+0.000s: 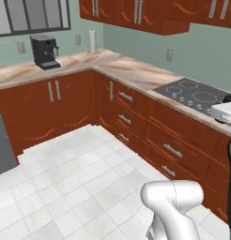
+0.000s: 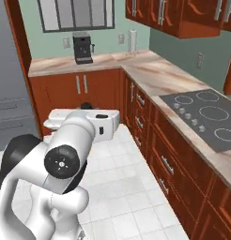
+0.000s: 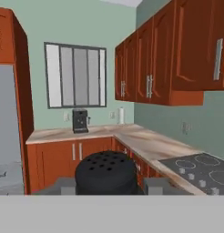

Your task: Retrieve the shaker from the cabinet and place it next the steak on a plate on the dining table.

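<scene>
Step in hand: carrying the shaker (image 3: 105, 172) away from the wall cabinets (image 3: 168, 50) toward the dining table with the plate and steak, judged from the shaker already sitting in the grip.
Gripper: the gripper (image 3: 106, 184) is closed tight on the shaker, 1 finger (image 3: 63, 185) on each side of its dark body.
Shaker: upright between the 2 fingers, its perforated top facing the hand camera, held out over the floor (image 1: 75, 178) in front of the arm.
Surroundings: an L-shaped counter (image 2: 150, 70) with a coffee machine (image 1: 45, 50) and a black cooktop (image 2: 206, 115) lies ahead; this counter is not the goal.
Doing it well: keep the grip firm and the shaker level, so nothing spills through the holes.
Base: likely needs to turn away from this corner; slow turning should prevent the shaker slipping.
Risk: swinging the arm wide near the drawers (image 1: 164, 145) could knock the shaker.
</scene>
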